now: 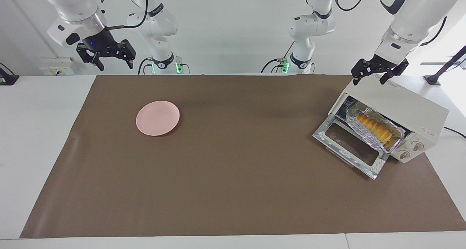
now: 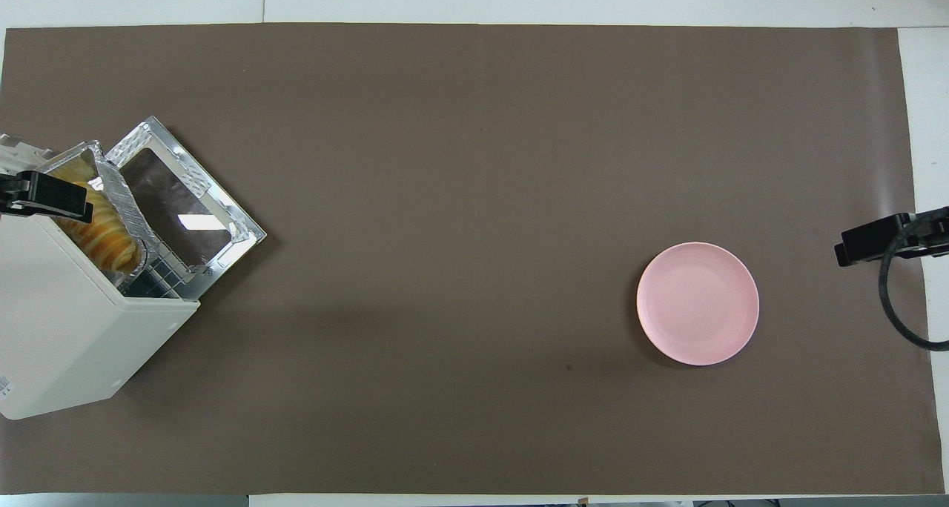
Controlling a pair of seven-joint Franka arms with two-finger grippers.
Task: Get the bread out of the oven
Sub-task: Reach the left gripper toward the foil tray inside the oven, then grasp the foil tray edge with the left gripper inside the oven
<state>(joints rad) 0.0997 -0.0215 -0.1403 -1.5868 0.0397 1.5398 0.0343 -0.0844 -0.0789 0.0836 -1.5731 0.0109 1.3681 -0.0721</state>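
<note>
The cream-white oven [image 1: 407, 107] stands at the left arm's end of the table, its glass door [image 1: 349, 143] dropped open. On the rack inside, a crinkled foil tray [image 1: 358, 127] holds the golden ridged bread [image 1: 373, 127]. From overhead, the bread [image 2: 104, 233] shows just inside the oven's [image 2: 67, 329] mouth. My left gripper [image 1: 368, 80] hangs open high above the oven's open mouth and holds nothing. My right gripper [image 1: 114, 65] waits open and empty in the air over the mat, midway between front and back, at the right arm's end.
A pink plate [image 1: 157, 118] lies on the brown mat [image 1: 233, 176] toward the right arm's end. The open door juts onto the mat in front of the oven. A black cable [image 2: 893, 307] loops from the right gripper [image 2: 875, 240].
</note>
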